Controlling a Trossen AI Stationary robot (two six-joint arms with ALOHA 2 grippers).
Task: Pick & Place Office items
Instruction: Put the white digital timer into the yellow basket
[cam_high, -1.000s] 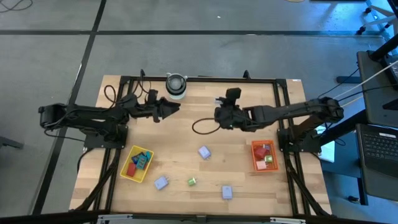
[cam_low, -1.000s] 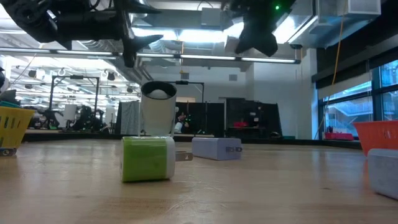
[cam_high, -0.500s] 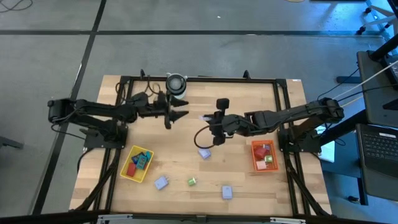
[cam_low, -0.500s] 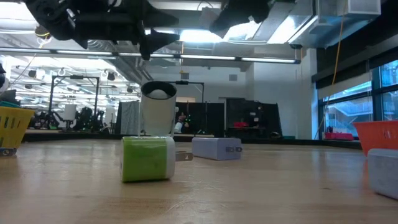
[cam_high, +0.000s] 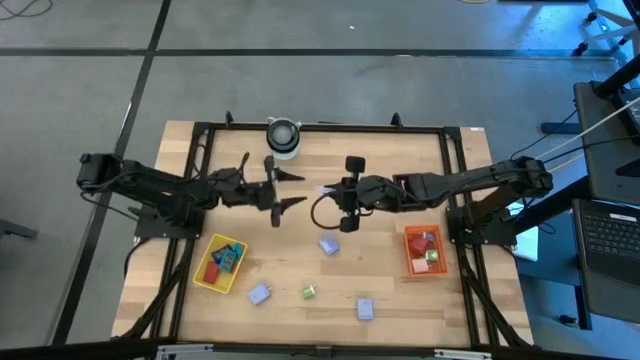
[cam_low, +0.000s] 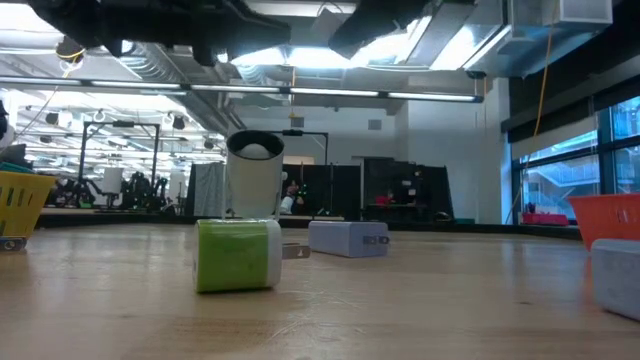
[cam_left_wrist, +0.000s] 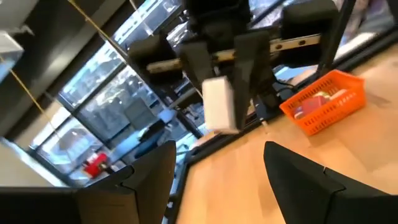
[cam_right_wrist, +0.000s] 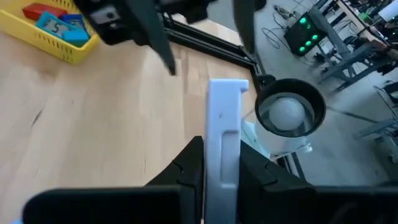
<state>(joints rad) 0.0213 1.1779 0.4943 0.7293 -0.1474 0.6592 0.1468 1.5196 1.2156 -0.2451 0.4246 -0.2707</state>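
Right wrist view shows the right gripper (cam_right_wrist: 219, 180) closed tight on a pale lavender block (cam_right_wrist: 224, 134), 1 of the office items, which stands out lengthwise past the 2 dark fingertips. Its long axis runs straight on from the fingers, so most of the block is free beyond the grip. Just past its far end stands the round grey-white cylinder (cam_right_wrist: 291, 115), and further beyond the fingers sits the yellow tray (cam_right_wrist: 46, 37) with red and blue pieces in it.

From the high view, the 2 arms meet over the middle of the table: the left gripper (cam_high: 285, 189) faces the right gripper (cam_high: 337, 193), with a small gap between them. The left wrist view puts the held block (cam_left_wrist: 219, 104) directly ahead of the left fingers (cam_left_wrist: 297, 174), which stand wide apart and hold nothing. The block lies in line with that opening but apart from it, not yet between the fingers.

This looks like a handover. It turns on the free end of the block pointing toward the left fingers, the left gripper being the only 1 near enough to take it. In front of the right arm, the orange-red tray (cam_left_wrist: 326, 102) holds a few pieces.
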